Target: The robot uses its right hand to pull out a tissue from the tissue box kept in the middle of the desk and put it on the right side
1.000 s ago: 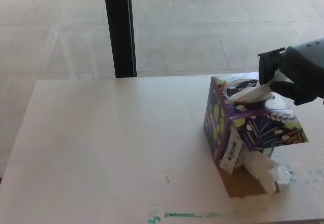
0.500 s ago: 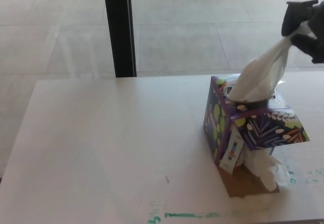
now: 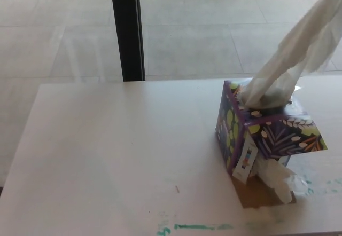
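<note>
I count one tissue box (image 3: pixel 267 134) on desk (image 3: pixel 117 156), right of centre: purple, leaf pattern, standing flat, near side torn open, its panel sticking out as a flap. One tissue (image 3: pixel 299 54) stretched taut from box top opening up to frame's upper right corner, lower end in slot. One crumpled white tissue wad (image 3: pixel 280 178) coming out of box's open near side, on its brown cardboard bottom. One white label with colour squares on box corner; I can't read any writing or brand. Neither hand visible, so finger state: can't tell. One black post (image 3: pixel 127 30) behind desk.
</note>
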### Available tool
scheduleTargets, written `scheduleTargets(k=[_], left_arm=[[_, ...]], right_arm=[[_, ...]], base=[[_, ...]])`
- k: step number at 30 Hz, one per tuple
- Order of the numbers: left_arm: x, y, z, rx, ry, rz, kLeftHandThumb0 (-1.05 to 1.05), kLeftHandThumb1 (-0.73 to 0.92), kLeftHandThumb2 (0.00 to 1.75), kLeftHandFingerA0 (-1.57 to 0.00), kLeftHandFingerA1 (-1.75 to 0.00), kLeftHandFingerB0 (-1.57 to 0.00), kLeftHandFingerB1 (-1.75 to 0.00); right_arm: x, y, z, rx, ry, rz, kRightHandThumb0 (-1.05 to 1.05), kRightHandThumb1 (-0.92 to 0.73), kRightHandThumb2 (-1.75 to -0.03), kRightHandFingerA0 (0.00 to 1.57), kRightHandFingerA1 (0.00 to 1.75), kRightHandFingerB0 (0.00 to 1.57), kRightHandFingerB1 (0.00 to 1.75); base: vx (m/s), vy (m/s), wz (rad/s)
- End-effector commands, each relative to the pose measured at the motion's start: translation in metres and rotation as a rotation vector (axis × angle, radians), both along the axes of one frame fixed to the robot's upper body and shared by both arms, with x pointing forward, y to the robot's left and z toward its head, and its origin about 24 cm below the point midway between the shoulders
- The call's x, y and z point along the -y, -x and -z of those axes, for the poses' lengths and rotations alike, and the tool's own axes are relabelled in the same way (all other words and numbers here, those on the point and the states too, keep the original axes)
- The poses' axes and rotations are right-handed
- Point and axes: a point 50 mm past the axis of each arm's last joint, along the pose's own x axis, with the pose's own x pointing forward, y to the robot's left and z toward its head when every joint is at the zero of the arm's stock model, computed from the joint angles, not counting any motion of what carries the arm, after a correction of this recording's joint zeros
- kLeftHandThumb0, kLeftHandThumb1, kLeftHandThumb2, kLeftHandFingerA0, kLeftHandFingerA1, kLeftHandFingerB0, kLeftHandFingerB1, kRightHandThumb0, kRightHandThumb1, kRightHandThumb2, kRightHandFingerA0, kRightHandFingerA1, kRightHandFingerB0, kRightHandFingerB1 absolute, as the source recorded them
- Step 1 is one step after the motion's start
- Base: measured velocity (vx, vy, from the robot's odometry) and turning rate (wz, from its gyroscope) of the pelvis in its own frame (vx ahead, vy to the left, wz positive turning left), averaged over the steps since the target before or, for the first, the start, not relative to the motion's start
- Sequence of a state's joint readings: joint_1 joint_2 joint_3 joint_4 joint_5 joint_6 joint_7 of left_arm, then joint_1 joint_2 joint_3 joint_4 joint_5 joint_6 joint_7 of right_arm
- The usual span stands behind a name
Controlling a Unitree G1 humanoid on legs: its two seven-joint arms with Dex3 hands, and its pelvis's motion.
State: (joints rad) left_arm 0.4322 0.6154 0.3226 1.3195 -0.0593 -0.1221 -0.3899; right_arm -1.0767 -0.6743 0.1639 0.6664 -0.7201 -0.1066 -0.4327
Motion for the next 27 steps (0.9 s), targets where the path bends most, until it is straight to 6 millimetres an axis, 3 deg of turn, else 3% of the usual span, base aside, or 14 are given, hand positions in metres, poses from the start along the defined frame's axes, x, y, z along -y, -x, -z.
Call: scheduleTargets(k=[1,2,3,4,6,7,10,11,12,13,19,21,26,27], left_arm=[[-0.006,0.004,-0.008,0.002,-0.011,0.01,-0.86,0.91,0.75,-0.12,-0.37,-0.38,-0.37],[-0.006,0.004,-0.008,-0.005,-0.017,0.007,-0.84,0.75,1.12,-0.08,-0.45,-0.33,-0.5],[-0.007,0.003,-0.008,-0.004,-0.024,0.008,-0.84,0.75,1.12,-0.08,-0.46,-0.34,-0.5],[-0.007,0.003,-0.009,-0.011,-0.022,0.021,-0.86,0.92,0.74,-0.14,-0.38,-0.4,-0.36],[-0.007,0.003,-0.009,-0.012,-0.021,0.023,-0.86,0.92,0.74,-0.14,-0.38,-0.4,-0.36],[-0.007,0.003,-0.009,-0.003,-0.02,0.012,-0.84,0.92,0.74,-0.15,-0.36,-0.36,-0.36],[-0.007,0.003,-0.009,-0.002,-0.02,0.01,-0.85,0.92,0.72,-0.15,-0.38,-0.4,-0.37],[-0.005,0.005,-0.007,0.001,-0.018,0.008,-0.85,0.92,0.73,-0.14,-0.37,-0.42,-0.38],[-0.005,0.005,-0.007,0.002,-0.019,0.006,-0.85,0.92,0.73,-0.14,-0.37,-0.42,-0.38],[-0.005,0.005,-0.007,0.002,-0.021,0.0,-0.86,0.92,0.72,-0.16,-0.36,-0.41,-0.36],[-0.003,0.002,-0.005,0.004,-0.003,0.004,-0.87,0.92,0.74,-0.16,-0.37,-0.36,-0.36],[-0.002,0.002,-0.004,0.003,0.001,0.004,-0.88,0.92,0.75,-0.12,-0.37,-0.34,-0.35],[-0.001,0.001,-0.002,0.051,0.007,-0.049,-0.85,0.92,0.71,-0.2,-0.4,-0.37,-0.37],[0.0,0.001,-0.002,0.036,0.004,-0.024,-0.87,0.91,0.74,-0.17,-0.39,-0.36,-0.37]], right_arm=[[0.034,0.02,-0.039,0.165,-0.034,0.143,-0.3,-0.62,-0.76,0.98,1.74,0.85,1.13],[0.042,0.024,-0.042,0.17,-0.03,0.158,-0.28,-0.61,-0.78,0.98,1.75,0.81,1.26],[0.047,0.027,-0.044,0.194,0.005,0.201,-0.31,-0.46,-0.97,1.26,1.34,0.87,0.98],[0.052,0.029,-0.044,0.19,0.024,0.223,-0.26,-0.57,-0.79,1.01,1.7,0.85,1.1],[0.053,0.029,-0.044,0.192,0.028,0.227,-0.26,-0.57,-0.79,1.01,1.7,0.85,1.1],[0.063,0.032,-0.039,0.127,0.059,0.247,-0.33,-0.65,-0.75,0.96,1.74,0.73,1.41],[0.074,0.037,-0.018,0.021,0.151,0.268,-0.39,-0.76,-0.69,0.93,1.75,0.72,1.51],[0.075,0.036,-0.006,-0.028,0.178,0.274,-0.41,-0.59,-1.03,1.21,1.34,0.86,1.07],[0.074,0.036,-0.005,-0.032,0.182,0.273,-0.41,-0.59,-1.03,1.21,1.34,0.86,1.07],[0.074,0.036,0.0,-0.055,0.195,0.274,-0.42,-0.72,-0.68,0.95,1.68,0.89,0.94],[0.063,0.032,0.042,-0.17,0.293,0.215,-0.33,-0.66,-0.59,1.04,1.55,0.94,0.77],[0.05,0.029,0.072,-0.209,0.298,0.116,-0.31,-0.6,-0.65,1.0,1.62,0.85,1.12],[0.035,0.025,0.112,-0.386,0.333,0.055,-0.32,-0.61,-0.58,0.94,1.57,0.87,0.78],[0.03,0.027,0.145,-0.444,0.368,0.039,-0.33,-0.66,-0.63,0.88,1.67,0.86,0.81]], base=[[0.0,0.0,0.0],[0.0,0.0,0.0],[0.0,0.0,0.0],[0.0,0.0,0.0],[0.0,0.0,0.0],[0.0,0.0,0.0],[0.0,0.0,0.0],[0.0,0.0,0.0],[0.0,0.0,0.0],[0.0,0.0,0.0],[0.0,0.0,0.0],[0.0,0.0,0.0],[0.0,0.0,0.0],[0.0,0.0,0.0]])
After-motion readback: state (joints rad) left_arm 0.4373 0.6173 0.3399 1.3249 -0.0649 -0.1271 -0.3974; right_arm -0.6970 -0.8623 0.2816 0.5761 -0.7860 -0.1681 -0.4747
